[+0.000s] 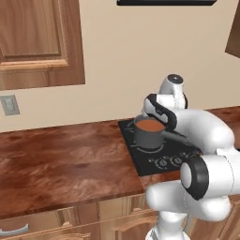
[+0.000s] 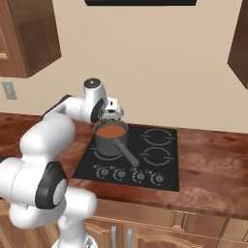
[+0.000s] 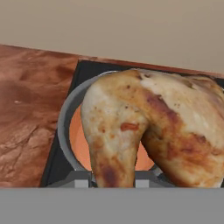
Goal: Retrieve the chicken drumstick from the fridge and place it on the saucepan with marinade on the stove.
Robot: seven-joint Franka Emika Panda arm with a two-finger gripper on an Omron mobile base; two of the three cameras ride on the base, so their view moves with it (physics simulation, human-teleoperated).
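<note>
Tool (image 2: 110,117) clamped on chicken drumstick (image 3: 148,127), hanging just above saucepan (image 2: 112,141) marinade (image 2: 110,131)

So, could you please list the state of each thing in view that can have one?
chicken drumstick: held in the gripper, above the saucepan
saucepan: upright on the stove's front-left burner, holding marinade
stove: no burner visibly glowing
upper cabinet: door closed

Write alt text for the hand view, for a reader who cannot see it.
A golden-brown chicken drumstick looms close to the camera, hanging over a grey saucepan of orange-red marinade. The pan sits on the black stove, with reddish-brown countertop alongside and a beige wall behind.
</note>
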